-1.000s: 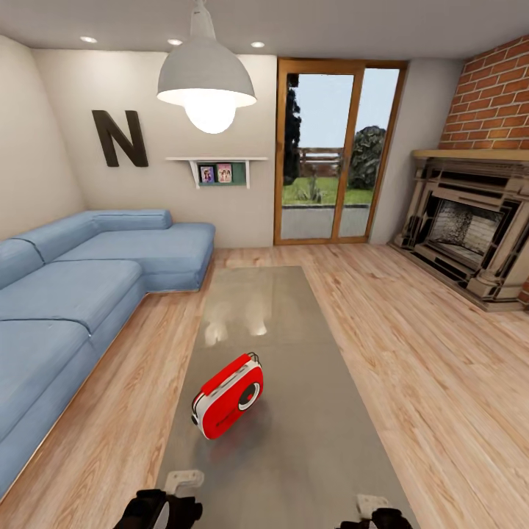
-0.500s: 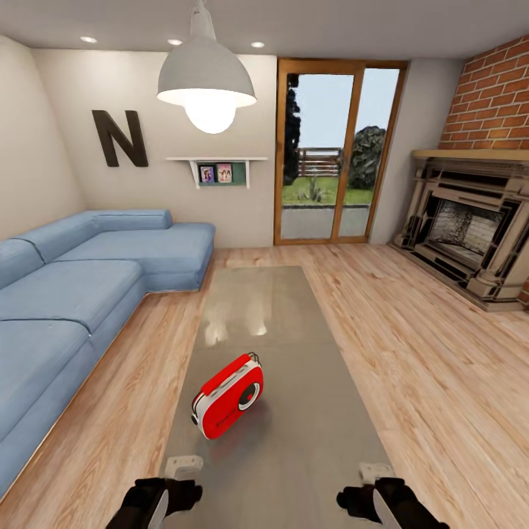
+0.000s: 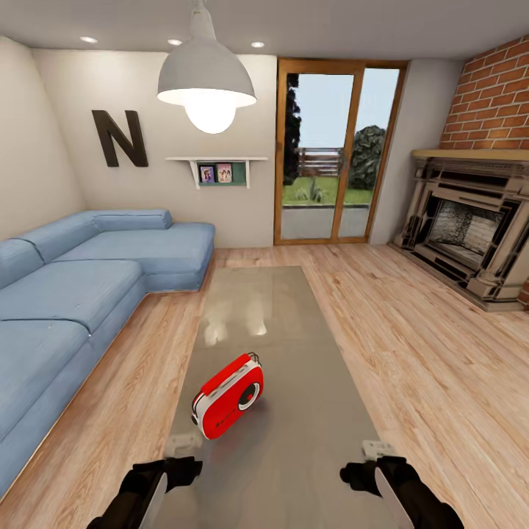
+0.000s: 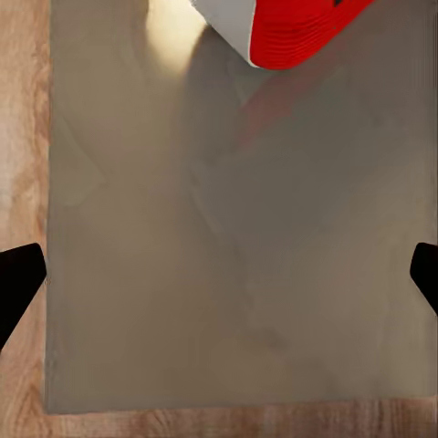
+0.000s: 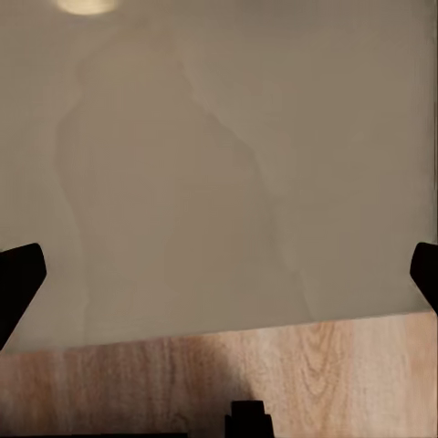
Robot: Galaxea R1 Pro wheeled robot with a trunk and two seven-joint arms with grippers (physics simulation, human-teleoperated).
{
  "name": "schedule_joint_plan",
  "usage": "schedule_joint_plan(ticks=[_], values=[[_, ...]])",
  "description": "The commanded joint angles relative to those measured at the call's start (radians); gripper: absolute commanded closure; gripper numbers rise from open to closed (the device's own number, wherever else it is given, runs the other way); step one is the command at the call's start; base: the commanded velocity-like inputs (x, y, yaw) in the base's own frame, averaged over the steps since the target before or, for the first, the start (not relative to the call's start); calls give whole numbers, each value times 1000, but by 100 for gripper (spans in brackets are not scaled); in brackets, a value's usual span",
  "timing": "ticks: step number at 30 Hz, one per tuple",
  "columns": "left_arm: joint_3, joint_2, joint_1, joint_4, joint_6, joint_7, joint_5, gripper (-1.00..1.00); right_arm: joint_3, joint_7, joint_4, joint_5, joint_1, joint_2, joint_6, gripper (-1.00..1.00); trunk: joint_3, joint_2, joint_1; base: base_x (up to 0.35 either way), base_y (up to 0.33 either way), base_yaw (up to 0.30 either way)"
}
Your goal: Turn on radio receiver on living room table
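Note:
The red radio receiver (image 3: 228,397) with white trim stands tilted on the near half of the long glossy grey table (image 3: 294,345), its round dial facing me and to the right. My left gripper (image 3: 175,472) hovers over the table's near end, just short of the radio, and is open. My right gripper (image 3: 367,470) hangs open near the table's right edge, well apart from the radio. In the left wrist view the radio's red and white corner (image 4: 292,27) lies ahead, past the wide-spread black fingertips (image 4: 18,278). In the right wrist view the spread fingertips (image 5: 18,274) frame bare tabletop (image 5: 219,182).
A blue sectional sofa (image 3: 66,301) runs along the left of the table. A brick fireplace (image 3: 470,235) stands at the right, with glass doors (image 3: 334,154) at the back. A white pendant lamp (image 3: 207,77) hangs above the table. Light wood floor (image 3: 426,353) surrounds it.
Both arms have come further into the head view, the grippers moving forward over the table's near end toward the radio. The radio has not moved.

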Motion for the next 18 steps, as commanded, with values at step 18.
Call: schedule_joint_plan(ticks=[18], values=[[-15,1,0,-170,-7,-3,0,-100,-1,-38,-90,0,-5,0,0,-100,0,0,0,0,0,0]])
